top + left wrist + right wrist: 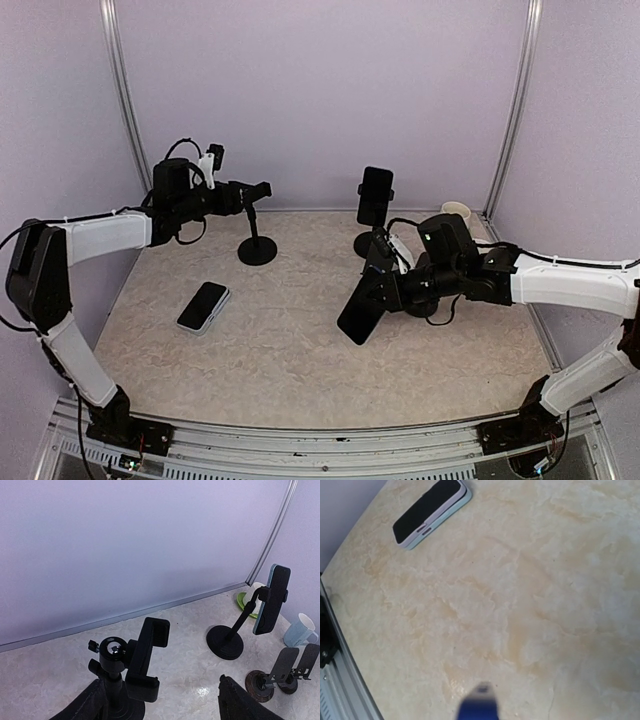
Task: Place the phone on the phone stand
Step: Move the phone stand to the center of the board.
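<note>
Phone point(358, 315) tilted in right hand point(386, 283), above table point(300, 360).

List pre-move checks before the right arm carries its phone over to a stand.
1. Right claw shut on the black phone: ok.
2. Empty stand has a free clamp: ok.
3. Left claw bracing that stand: cannot tell. It is open at the clamp, but contact is unclear.
4. Far stand free: not ok, it carries a mounted phone.
5. Held phone lined up with the free clamp: not ok, it is tilted and apart from it.
6. Second phone lies flat, away from both stands: ok.
</note>
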Motion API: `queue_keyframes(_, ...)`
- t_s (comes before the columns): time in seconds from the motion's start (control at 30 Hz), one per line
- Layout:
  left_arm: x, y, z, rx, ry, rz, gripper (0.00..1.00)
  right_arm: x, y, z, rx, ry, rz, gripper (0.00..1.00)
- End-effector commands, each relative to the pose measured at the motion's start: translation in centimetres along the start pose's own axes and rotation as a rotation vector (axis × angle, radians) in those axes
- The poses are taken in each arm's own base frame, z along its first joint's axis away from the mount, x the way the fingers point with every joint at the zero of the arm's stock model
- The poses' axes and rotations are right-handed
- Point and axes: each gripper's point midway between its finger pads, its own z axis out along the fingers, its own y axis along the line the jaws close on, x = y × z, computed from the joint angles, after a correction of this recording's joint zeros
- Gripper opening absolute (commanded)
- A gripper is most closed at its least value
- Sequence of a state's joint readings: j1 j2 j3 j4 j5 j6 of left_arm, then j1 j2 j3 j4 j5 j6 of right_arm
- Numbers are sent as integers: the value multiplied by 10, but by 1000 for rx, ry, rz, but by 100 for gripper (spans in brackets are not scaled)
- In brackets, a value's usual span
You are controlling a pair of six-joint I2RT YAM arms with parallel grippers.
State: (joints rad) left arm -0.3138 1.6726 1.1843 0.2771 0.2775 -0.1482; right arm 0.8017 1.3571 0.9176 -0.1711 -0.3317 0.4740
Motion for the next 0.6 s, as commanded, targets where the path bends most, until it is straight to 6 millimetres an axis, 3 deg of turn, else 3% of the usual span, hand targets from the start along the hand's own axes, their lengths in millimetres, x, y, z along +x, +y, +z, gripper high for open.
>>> queue_keyframes(0.0,4,5,11,-5,27,34,72,-17,10,-10,-40,-72,-12,0)
queue_keyframes(0.37,25,17,31,-30,76,44,61,-14,6,-8,-34,-65,-6,0)
queue_keyframes(0.57,26,20,39,-36,79,60,51,-12,5,-7,-34,-60,2,0)
